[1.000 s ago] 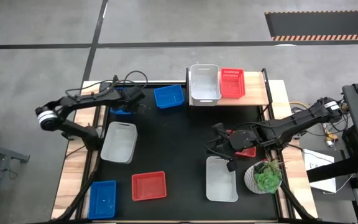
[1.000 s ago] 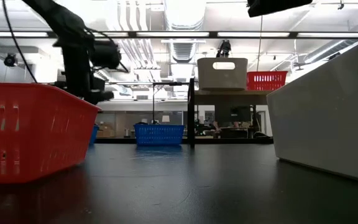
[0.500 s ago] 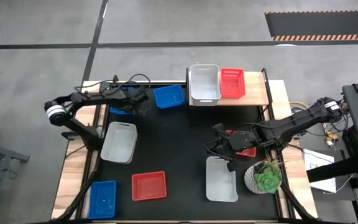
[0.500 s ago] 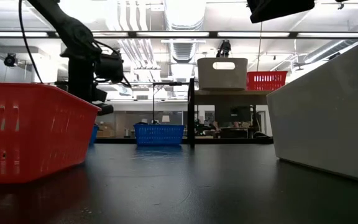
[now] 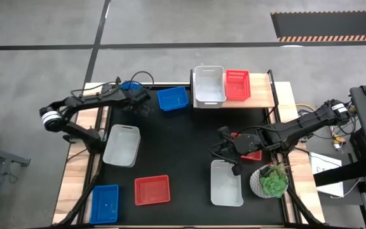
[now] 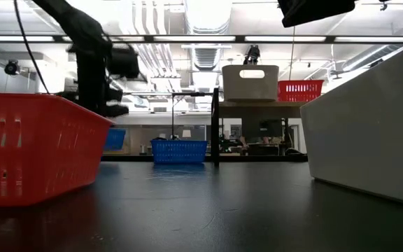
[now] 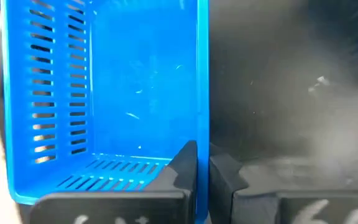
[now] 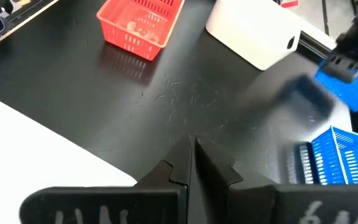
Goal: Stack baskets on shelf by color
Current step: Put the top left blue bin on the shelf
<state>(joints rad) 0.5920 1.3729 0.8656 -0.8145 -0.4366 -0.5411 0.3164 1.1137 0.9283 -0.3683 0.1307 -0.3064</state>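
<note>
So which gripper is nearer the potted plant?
Right. The right gripper hovers just beside the potted plant; the left gripper is across the table, shut on a blue basket.

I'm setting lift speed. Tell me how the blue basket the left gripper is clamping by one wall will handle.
The blue basket looks like thin slotted plastic and is empty, so probably light. The left gripper pinches only one wall, so it may hang tilted and flex slightly. That wall could slip if swung fast.

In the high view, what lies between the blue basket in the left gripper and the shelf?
In the high view, a second blue basket sits on the black tabletop between the held blue basket in the left gripper and the shelf.
</note>
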